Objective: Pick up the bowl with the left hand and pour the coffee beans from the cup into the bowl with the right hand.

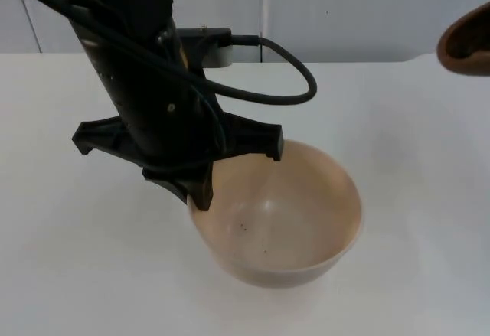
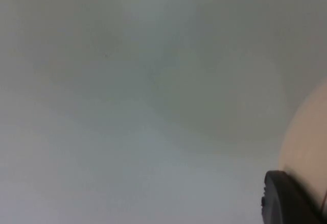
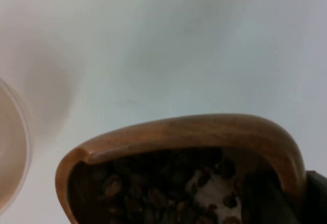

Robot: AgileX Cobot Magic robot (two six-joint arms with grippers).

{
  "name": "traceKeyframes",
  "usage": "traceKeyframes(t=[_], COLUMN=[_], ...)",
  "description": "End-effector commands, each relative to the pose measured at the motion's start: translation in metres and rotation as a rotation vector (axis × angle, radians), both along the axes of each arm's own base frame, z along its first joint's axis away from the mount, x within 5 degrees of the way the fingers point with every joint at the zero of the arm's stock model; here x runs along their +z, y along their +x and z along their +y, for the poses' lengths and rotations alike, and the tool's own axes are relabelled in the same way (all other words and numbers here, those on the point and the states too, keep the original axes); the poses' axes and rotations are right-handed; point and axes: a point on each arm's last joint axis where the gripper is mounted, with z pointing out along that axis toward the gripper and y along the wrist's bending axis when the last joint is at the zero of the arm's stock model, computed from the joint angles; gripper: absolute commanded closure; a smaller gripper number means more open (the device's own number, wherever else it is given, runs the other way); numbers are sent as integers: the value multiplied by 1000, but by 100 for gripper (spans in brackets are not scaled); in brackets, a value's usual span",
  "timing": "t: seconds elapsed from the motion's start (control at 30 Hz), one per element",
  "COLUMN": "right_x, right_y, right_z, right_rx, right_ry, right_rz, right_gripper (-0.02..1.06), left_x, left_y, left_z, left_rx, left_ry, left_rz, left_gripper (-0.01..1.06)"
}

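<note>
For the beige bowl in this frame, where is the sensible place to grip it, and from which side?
Probably the thin rim of the bowl, pinched from above on the near-left side, one finger inside and one outside. The rounded wall offers nothing else to clamp, and the left gripper already sits there. That leaves the far side open for the cup of coffee beans.

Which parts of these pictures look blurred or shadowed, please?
Top view: the bowl is crisp, with a soft shadow on the table beneath it. Left wrist view: the table is a hazy grey blur. Right wrist view: the cup rim and coffee beans are soft.
</note>
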Motion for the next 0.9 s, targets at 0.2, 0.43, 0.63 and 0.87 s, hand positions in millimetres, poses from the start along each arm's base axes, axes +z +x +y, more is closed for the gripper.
traceKeyframes(t=[0.2, 0.43, 0.63, 0.87], right_x=[4, 4, 4, 1], right_y=[-6, -7, -10, -19], right_z=[-1, 0, 8, 43], right_rx=[5, 9, 9, 77], right_ry=[17, 25, 46, 1], right_rz=[24, 27, 33, 25], right_gripper=[105, 105, 105, 105], left_x=[3, 3, 3, 3], left_y=[-1, -1, -1, -1], left_z=[-1, -1, -2, -2], left_rx=[10, 11, 13, 17], left_ry=[-17, -20, -24, -27], left_rz=[-11, -13, -16, -13], left_gripper=[105, 105, 105, 105])
